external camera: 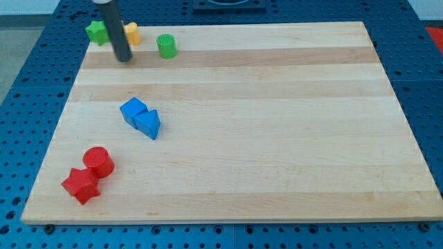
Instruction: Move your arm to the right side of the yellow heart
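Observation:
The yellow heart [132, 32] sits near the board's top left corner, partly hidden behind my rod. My tip [124, 58] rests on the board just below the heart and slightly to its left. A green star [97, 32] lies to the left of the rod. A green cylinder [166, 46] stands to the right of the heart.
A blue cube [133, 111] and a blue triangle [149, 124] touch each other left of the board's middle. A red cylinder [98, 161] and a red star [81, 185] sit together at the bottom left. The wooden board [277, 138] lies on a blue pegboard.

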You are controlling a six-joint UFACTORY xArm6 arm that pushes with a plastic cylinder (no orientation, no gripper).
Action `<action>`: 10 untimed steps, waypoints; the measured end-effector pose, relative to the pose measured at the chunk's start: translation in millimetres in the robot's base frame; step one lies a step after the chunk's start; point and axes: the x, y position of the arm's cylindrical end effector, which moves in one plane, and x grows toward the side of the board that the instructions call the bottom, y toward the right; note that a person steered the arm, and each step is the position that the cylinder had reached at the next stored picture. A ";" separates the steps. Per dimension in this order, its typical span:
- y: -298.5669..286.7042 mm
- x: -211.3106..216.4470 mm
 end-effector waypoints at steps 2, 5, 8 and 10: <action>-71.4 3.9; 34.5 21.2; 164.2 8.5; 245.7 -91.3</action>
